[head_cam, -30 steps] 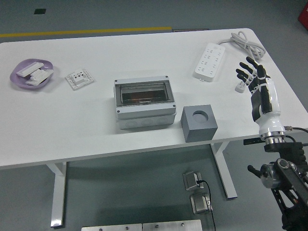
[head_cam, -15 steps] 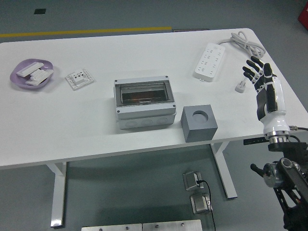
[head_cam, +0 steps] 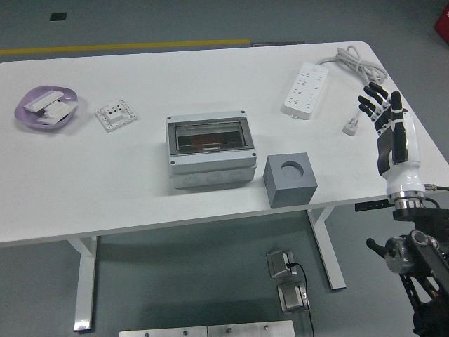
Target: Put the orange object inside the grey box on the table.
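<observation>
My right hand (head_cam: 387, 123) at right edge of frame, fingers spread, empty. Orange object seems already inside grey box (head_cam: 210, 150) at bench (head_cam: 140, 189) centre, dim behind clear lid. Placing step looks done. Next: nothing to grasp, just keep clear.

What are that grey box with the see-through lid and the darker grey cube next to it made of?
The grey box looks like moulded plastic: matte light-grey walls, corner screws, and a tinted clear lid that is glossy, probably plastic too. The darker grey cube has a flat, dull finish with a round hole on top; it could be plastic or dense foam, the picture leaves that open.
</observation>
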Action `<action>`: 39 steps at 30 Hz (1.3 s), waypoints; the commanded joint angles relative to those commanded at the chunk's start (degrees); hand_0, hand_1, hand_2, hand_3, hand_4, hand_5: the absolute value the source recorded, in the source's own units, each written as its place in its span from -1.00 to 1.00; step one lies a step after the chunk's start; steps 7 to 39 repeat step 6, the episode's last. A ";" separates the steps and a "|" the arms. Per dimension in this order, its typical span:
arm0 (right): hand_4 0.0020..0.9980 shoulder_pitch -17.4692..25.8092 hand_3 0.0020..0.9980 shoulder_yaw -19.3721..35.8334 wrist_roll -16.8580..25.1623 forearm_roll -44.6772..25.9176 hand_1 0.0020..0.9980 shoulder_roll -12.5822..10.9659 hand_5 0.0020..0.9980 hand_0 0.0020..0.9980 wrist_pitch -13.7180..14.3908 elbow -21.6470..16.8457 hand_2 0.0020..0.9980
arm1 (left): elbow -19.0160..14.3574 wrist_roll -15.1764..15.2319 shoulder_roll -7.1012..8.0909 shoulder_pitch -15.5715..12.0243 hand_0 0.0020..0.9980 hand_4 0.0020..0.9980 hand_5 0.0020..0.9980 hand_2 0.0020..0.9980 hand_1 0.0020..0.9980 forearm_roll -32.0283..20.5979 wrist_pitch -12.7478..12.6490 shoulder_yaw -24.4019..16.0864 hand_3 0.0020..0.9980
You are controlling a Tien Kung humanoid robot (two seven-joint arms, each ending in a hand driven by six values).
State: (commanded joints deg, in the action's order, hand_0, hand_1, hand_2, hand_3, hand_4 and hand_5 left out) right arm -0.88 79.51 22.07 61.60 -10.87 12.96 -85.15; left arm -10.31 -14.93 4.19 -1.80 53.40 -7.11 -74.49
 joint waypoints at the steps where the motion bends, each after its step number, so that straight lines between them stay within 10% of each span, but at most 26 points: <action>1: 0.99 0.09 0.52 0.03 -0.15 0.03 0.59 0.03 0.91 0.69 -0.11 0.08 0.61 | 0.00 -0.04 0.05 0.01 0.25 0.15 -0.70 0.03 0.14 0.15 -0.03 -0.14 0.22; 39: 0.99 0.40 0.50 0.05 -0.79 0.50 0.58 0.30 0.92 0.69 -0.51 0.31 0.61 | 0.00 -0.64 0.32 -0.04 0.25 0.15 -0.70 0.03 0.14 1.13 -0.42 -1.28 0.22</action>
